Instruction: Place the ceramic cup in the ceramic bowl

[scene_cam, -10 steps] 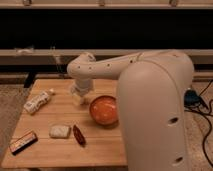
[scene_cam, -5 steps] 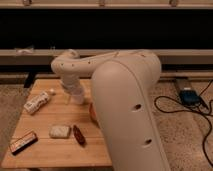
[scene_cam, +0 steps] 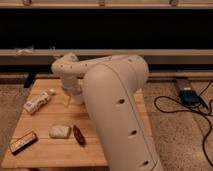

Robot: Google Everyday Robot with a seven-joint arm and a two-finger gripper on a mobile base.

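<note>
**Q:** Where is the claw, and what is its state?

**A:** The claw (scene_cam: pixel 73 95) sits at the end of the white arm (scene_cam: pixel 117 100). It hangs low over the far left part of the table (scene_cam: pixel 50 156), behind the arm's bulky wrist. Whether it is spread or pressed together cannot be told.

**Q:** Where are the cup and the bowl?

**A:** The cup (scene_cam: pixel 68 100) shows as a small pale shape directly under the wrist, touching or just beside the claw. It stands inward from the far left corner, and whether the claw pinches it cannot be told. The bowl is hidden behind the arm.

**Q:** What else lies on the table?

**A:**
- A white bottle (scene_cam: pixel 38 101) lies on its side near the left edge, just left of the cup.
- A pale packet (scene_cam: pixel 59 131) rests nearer the front edge.
- A dark red object (scene_cam: pixel 78 135) lies just beside the packet on its right.
- A dark bar (scene_cam: pixel 23 142) lies at an angle by the front left corner.

**Q:** And beyond the table?

**A:** On the floor past the right edge, a black cable (scene_cam: pixel 172 107) loops beside a small power box (scene_cam: pixel 189 96).
</note>
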